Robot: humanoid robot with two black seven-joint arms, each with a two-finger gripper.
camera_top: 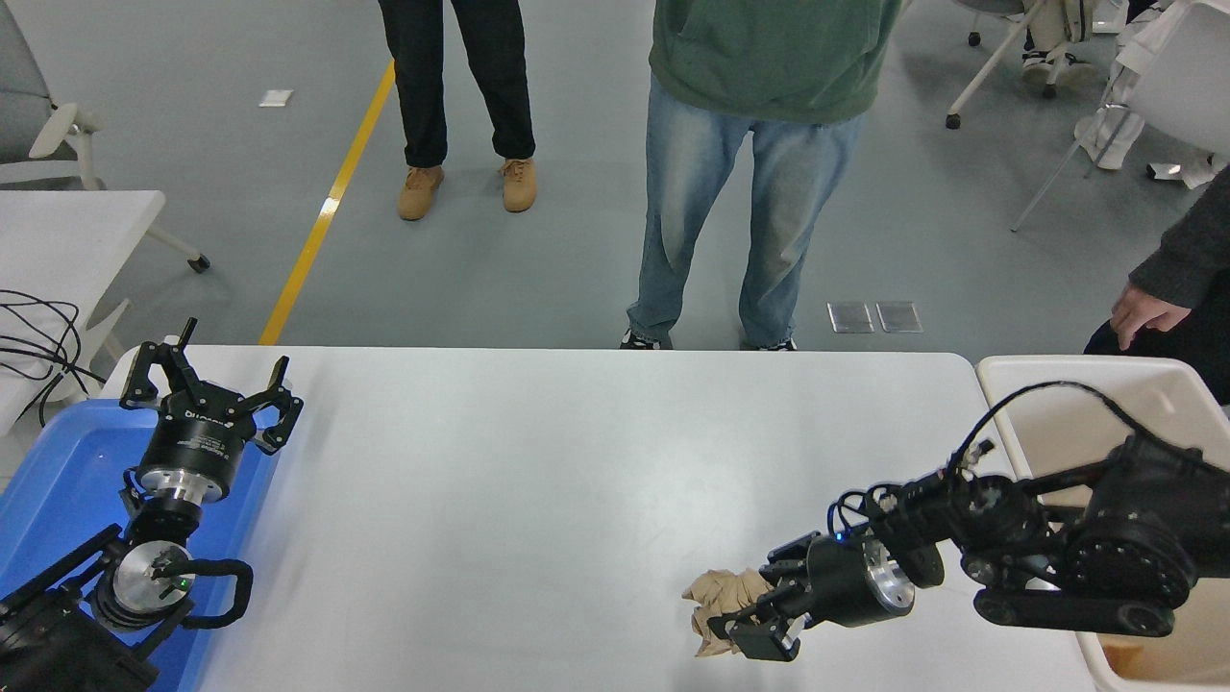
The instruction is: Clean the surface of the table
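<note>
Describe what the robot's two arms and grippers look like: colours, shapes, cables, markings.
Both arms are black with bulky round joints. The left gripper has thin black fingers on a black cylinder bearing small white lettering, above a silver metal ring and a looped black cable. The right gripper sits on a similar black cylinder with a silver end plate, a small blue light, and black cables arching over the arm.
</note>
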